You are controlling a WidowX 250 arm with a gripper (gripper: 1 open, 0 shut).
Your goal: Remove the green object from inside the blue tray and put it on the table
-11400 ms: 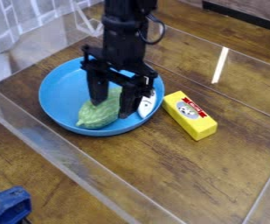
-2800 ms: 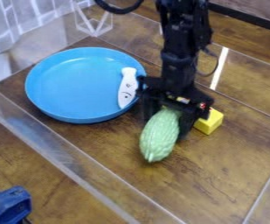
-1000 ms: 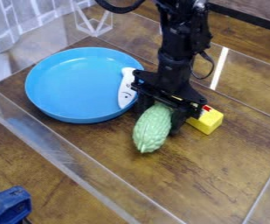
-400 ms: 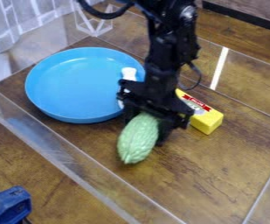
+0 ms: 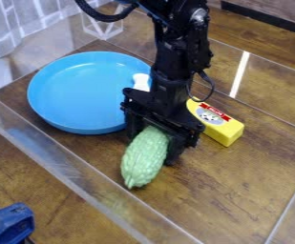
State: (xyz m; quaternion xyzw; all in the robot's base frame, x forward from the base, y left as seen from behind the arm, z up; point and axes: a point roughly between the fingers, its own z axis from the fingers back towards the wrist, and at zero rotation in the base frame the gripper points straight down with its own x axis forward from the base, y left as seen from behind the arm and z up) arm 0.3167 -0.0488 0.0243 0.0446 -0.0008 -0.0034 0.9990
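The black end effector [image 5: 158,129] is positioned directly above the upper end of the green object [image 5: 144,158], covering part of it. Whether its fingers are spread or pinching the green object cannot be told; the contact area is dark and partly hidden. The green object is outside the blue tray, over the brown wooden desk [image 5: 226,195], with its long side running from the end effector toward the near edge. Whether it rests fully on the wood cannot be determined.

The round blue tray [image 5: 75,93] lies on the left side of the view, its raised rim visible. A white item [image 5: 139,82] shows at the tray's right side, partly hidden by the end effector. A yellow block [image 5: 219,124] with a red and white printed face lies on the desk, right of the end effector. A blue item [image 5: 9,224] is visible at the lower left corner.
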